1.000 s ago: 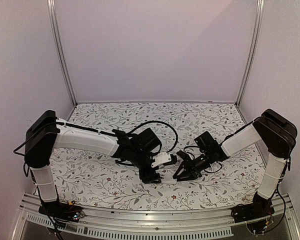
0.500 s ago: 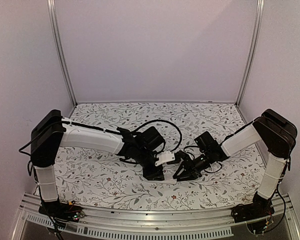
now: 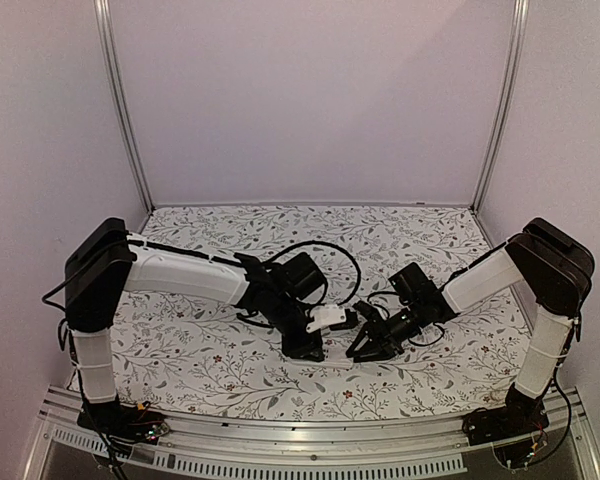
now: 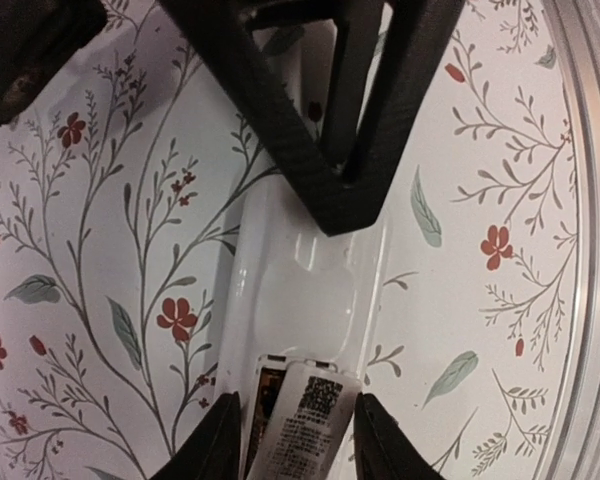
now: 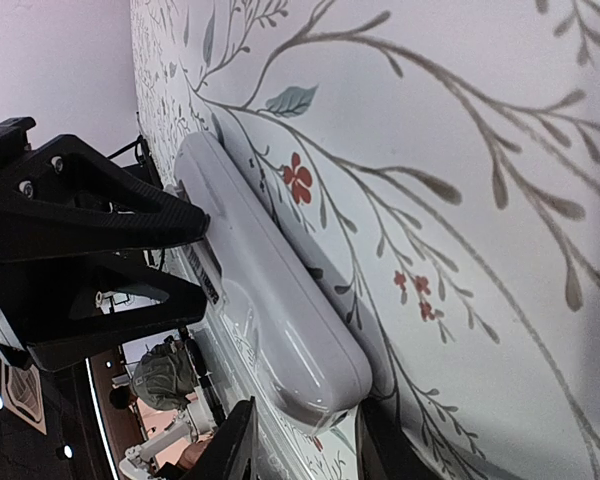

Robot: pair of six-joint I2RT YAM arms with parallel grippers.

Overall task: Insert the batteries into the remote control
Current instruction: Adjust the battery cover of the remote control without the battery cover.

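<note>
Right gripper (image 5: pixel 302 425) clamps one end of the remote control (image 5: pixel 270 300). Left gripper (image 4: pixel 295 425) flanks its other end; I cannot tell whether it grips. Batteries (image 4: pixel 310 400) sit in its recess, their print too small to read.

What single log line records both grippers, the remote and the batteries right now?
left gripper: astride remote, grip unclear | right gripper: shut on remote end | batteries: lying in remote
</note>
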